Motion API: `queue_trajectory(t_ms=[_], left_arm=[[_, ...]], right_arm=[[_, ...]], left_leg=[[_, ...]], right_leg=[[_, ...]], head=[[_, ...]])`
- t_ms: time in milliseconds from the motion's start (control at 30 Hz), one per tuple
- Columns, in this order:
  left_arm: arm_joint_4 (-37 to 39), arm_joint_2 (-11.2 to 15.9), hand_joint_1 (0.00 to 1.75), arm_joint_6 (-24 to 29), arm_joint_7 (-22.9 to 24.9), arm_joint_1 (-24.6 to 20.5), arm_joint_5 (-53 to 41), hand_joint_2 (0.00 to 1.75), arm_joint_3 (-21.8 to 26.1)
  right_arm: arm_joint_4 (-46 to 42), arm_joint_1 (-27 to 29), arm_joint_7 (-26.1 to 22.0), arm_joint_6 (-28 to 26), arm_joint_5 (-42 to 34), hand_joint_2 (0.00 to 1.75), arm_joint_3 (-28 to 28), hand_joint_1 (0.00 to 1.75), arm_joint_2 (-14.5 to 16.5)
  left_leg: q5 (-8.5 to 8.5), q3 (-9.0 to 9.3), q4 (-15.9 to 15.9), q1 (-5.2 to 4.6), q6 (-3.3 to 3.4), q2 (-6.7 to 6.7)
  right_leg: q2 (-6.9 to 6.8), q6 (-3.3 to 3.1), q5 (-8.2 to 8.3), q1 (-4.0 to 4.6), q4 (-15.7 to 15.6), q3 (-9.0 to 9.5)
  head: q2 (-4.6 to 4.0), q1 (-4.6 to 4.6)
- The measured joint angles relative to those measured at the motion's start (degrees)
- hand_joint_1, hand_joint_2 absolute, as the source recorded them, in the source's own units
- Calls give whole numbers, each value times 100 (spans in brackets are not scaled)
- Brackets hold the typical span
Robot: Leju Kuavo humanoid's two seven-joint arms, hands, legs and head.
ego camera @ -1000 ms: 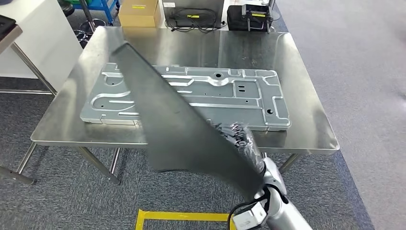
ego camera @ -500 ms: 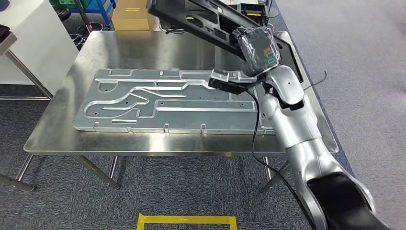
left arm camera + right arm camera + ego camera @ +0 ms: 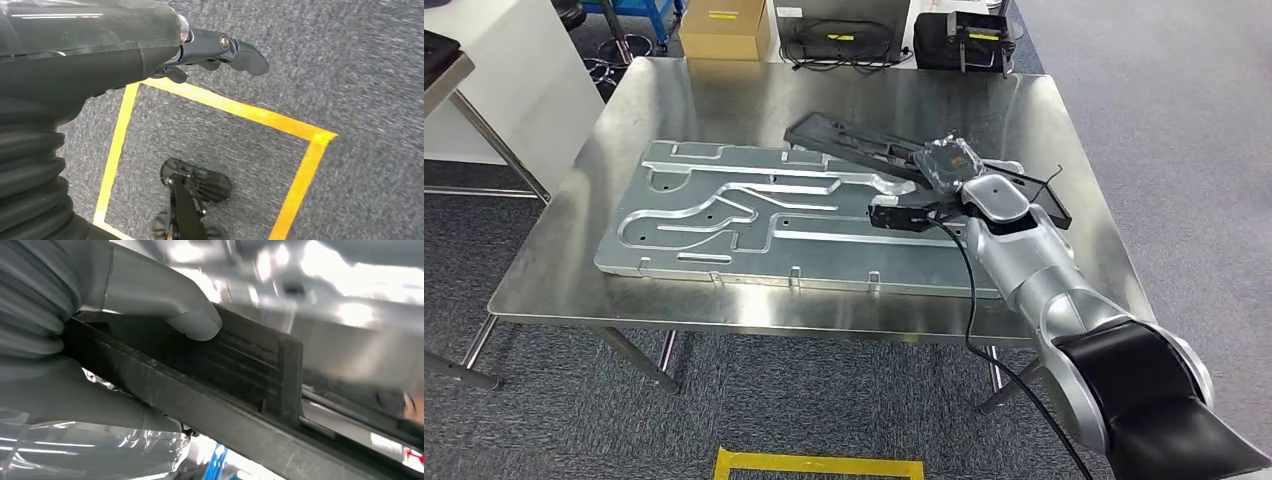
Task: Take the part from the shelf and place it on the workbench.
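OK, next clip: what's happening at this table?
The robot's right hand grips a long black part and has it low over the steel workbench, lying across the far edge of a large silver stamped panel that already lies there. In the right wrist view the thumb presses on the part's edge. The left hand hangs over the carpet by yellow floor tape, holding nothing.
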Motion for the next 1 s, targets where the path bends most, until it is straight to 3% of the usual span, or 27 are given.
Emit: queue_trajectory(t_ms=[67, 133, 233, 333, 367, 400, 433, 500, 533, 600, 700, 767, 833, 867, 900, 933, 1000], left_arm=[[0, 1, 0, -16, -25, -1, -3, 175, -2], [0, 3, 0, -18, -37, -5, -4, 175, -2], [0, 6, 0, -19, -43, -6, -8, 175, -3], [0, 7, 0, -20, -44, -8, -8, 175, -4], [0, 8, 0, -20, -44, -5, -8, 175, -4], [0, 8, 0, -21, -45, -2, -9, 175, -4], [0, 9, 0, -26, -53, 1, -9, 175, -4], [0, 18, 0, -40, -91, 3, -25, 175, -10], [0, 28, 0, -51, -114, 2, -44, 175, -20], [0, 49, 0, -63, -145, -1, -96, 175, -53], [0, 68, 0, -74, -174, 9, -162, 175, -124], [0, 72, 0, -79, -214, 10, -199, 175, -161], [0, 72, 0, -77, -272, 4, -230, 175, -202], [0, 72, 0, -63, -291, 5, -243, 175, -225], [0, 72, 0, -41, -296, 9, -250, 131, -244], [0, 72, 0, -15, -290, 14, -254, 87, -260], [0, 73, 0, 28, -273, 13, -262, 0, -275]], right_arm=[[225, 42, -22, -79, 7, 175, 14, 166, -27], [371, 65, -26, -95, 14, 175, 21, 166, -42], [491, 71, -16, -88, 22, 175, 27, 166, -55], [582, 70, -14, -83, 23, 175, 44, 166, -55], [612, 76, -16, -81, 24, 175, 55, 166, -55], [642, 80, -17, -77, 25, 175, 64, 166, -55], [667, 83, -17, -72, 25, 175, 73, 166, -55], [704, 90, -8, -79, 25, 175, 84, 166, -55], [721, 101, 2, -113, 25, 175, 90, 166, -56], [754, 171, 20, -253, 33, 175, 101, 166, -64], [782, 364, 41, -563, 69, 175, 110, 166, -92], [795, 457, 56, -723, 90, 87, 114, 83, -111], [817, 570, 71, -858, 115, 0, 119, 0, -131], [827, 634, 68, -955, 125, 0, 120, 0, -139], [833, 683, 45, -1061, 128, 0, 121, 0, -147], [835, 710, -1, -1167, 117, 0, 121, 0, -149], [830, 712, -152, -1347, 55, 0, 121, 0, -144]], left_leg=[[-44, 21, -3, -19, -51, 4], [-65, 28, -27, -32, -111, 20], [-225, -18, 149, -40, -190, 47], [-670, -549, 1210, -38, -211, 51], [-736, -740, 1520, -38, -212, 51], [-687, -845, 1635, -39, -208, 51], [-516, -836, 1506, -40, -194, 51], [-26, -563, 759, -51, -133, 48], [139, -404, 382, -64, -101, 47], [223, -248, 21, -87, -59, 42], [217, -200, -59, -67, -16, 46], [227, -155, -112, -39, 27, 62], [215, -136, -118, -39, 53, 73], [207, -130, -115, -38, 56, 74], [197, -122, -111, -36, 53, 74], [186, -110, -105, -30, 41, 73], [148, -77, -82, -13, -4, 70]], right_leg=[[1, -45, 182, 39, -496, 185], [20, -88, 131, 63, -587, 209], [38, -176, 108, 11, -664, 286], [46, -254, 64, 21, -689, 369], [50, -265, 47, 34, -688, 391], [56, -271, 27, 45, -685, 415], [63, -270, 5, 56, -680, 443], [73, -257, -49, 71, -666, 503], [77, -243, -74, 86, -650, 515], [82, -204, -97, 98, -637, 506], [83, -119, -139, 97, -611, 498], [74, -54, -346, 86, -277, 353], [66, 2, -676, 44, 457, -13], [63, 27, -779, 17, 792, -196], [56, 47, -780, -8, 960, -302], [48, 62, -673, -30, 907, -299], [24, 77, -265, -63, 220, 14]], head=[[0, 0], [0, 0], [0, -1], [0, -1], [0, -1], [0, -1], [0, -1], [0, -1], [0, -1], [0, -1], [0, -1], [0, -1], [0, 0], [0, 0], [0, 0], [0, 0], [0, 0]])
